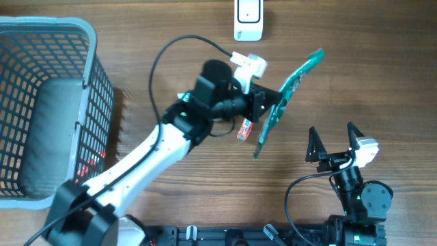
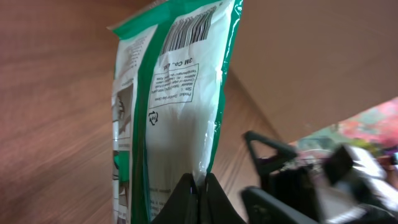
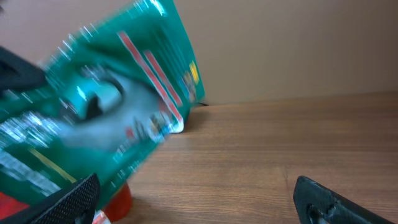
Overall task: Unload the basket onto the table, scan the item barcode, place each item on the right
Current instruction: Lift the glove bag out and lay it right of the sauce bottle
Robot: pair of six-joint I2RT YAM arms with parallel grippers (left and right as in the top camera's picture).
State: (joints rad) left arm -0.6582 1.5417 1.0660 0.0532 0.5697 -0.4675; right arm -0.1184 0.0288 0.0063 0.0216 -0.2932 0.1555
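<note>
**Presenting the barcode.** The left gripper [image 2: 199,190] is pinched fully closed on one edge of a green-and-white film packet [image 1: 290,96]. It holds the packet tilted and clear of the table, between the two arms. The barcode [image 2: 186,30] sits at the packet's far end from the grip, on the white printed face. What appears to be the white scanner [image 1: 248,17] lies at the table's far edge, near the packet but apart from it. To scan well, the printed face should probably be turned squarely toward the scanner and held steady, since the glossy, limp film may curl or glare. The right gripper [image 1: 334,140] rests beside the packet with its jaws spread wide, holding and touching nothing.
</note>
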